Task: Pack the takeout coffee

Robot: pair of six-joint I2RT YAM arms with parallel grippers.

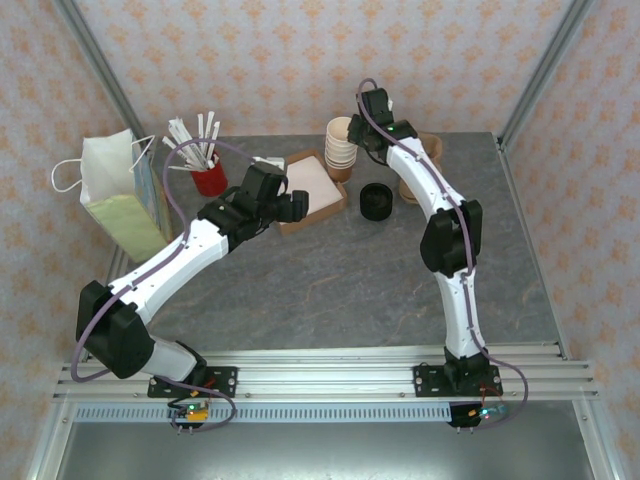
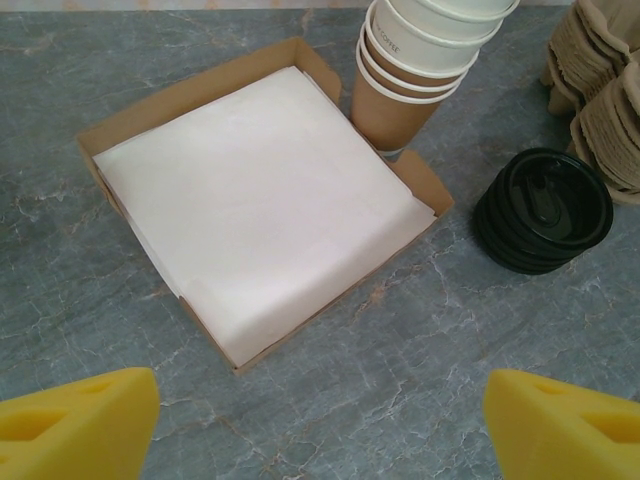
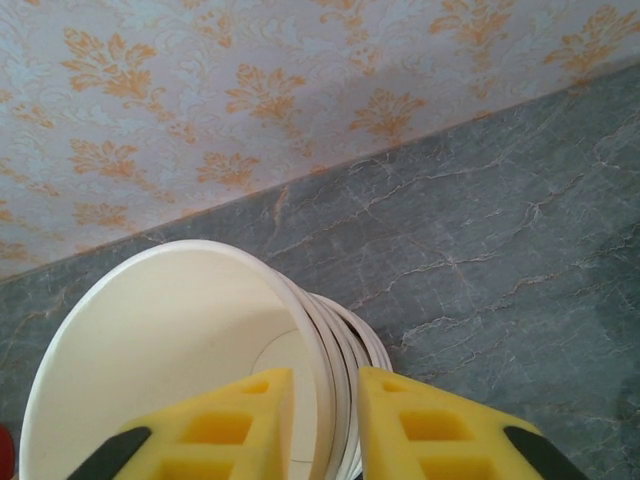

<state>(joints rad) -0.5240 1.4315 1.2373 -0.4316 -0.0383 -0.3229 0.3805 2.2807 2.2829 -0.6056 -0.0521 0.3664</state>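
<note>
Takeout coffee not made up yet, by my reading: cup and lid lie apart. Clock taken over the counter (image 1: 340, 290), 6 at the arm bases, 12 at the far wall.

Near: left tool (image 2: 315, 410) hangs toward 10 o'clock of centre, fingers wide apart, nothing between them. Just beyond it is a cardboard tray (image 2: 180, 92) lined with white paper.

Middle: stack of black lids (image 2: 545, 210) toward 1 o'clock, just right of the tray and apart from it.

Far: cup stack (image 2: 410, 90) at 12, at the tray's far corner. The right tool (image 3: 325, 400) is on its top cup (image 3: 170, 340), one finger inside the mouth and one outside, nearly together about the wall. Clamped or not: cannot tell. Pulp carriers (image 2: 600, 100) at 1. White paper bag (image 1: 115, 195) upright at 10.

Risks:
- The outer finger sits against several nested rims. A pinch spanning them would lift two or more cups.
- Nested cups may bind, so a pull could drag or tip the stack onto tray or lids.
- A hard squeeze could crease the thin wall, and a lid would then seat badly.
- The bag stands on the left arm's side, well apart from the cups. A handover looks likely, and a slip there drops the cup.
</note>
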